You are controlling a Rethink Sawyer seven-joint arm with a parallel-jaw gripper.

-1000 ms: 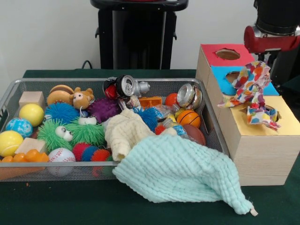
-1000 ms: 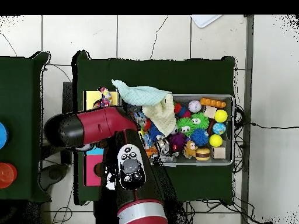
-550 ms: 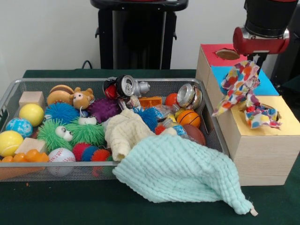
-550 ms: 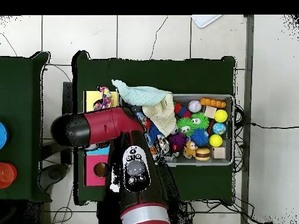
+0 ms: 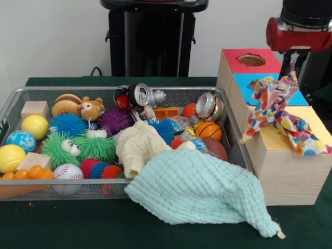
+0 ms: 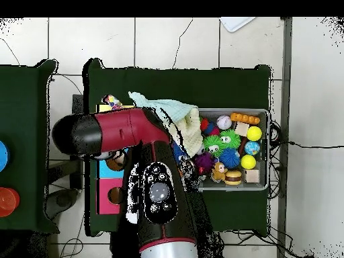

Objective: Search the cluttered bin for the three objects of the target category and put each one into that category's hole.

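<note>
Dark green worktop (image 5: 62,228) under everything. Red and black arm (image 6: 151,168) over the sorting box in the overhead view, hiding most of it. Wire mesh bin (image 5: 15,98) at left, crammed with toys, balls and cans. Mint green washcloth (image 5: 202,189) spilling over the bin's near right corner onto the worktop. Wooden sorting box (image 5: 282,171) at right, with yellow top nearest, blue in the middle, red farthest. Cream knitted cloth (image 5: 137,148) in the bin's middle, touching the mint one. Multicoloured patterned cloth (image 5: 275,111) draped across the blue and yellow tops, one end trailing off the yellow top's right edge, upper end bunched up just below the arm. Gripper (image 5: 291,58) barely showing above that bunch; the fingers are clamped on the cloth.
</note>
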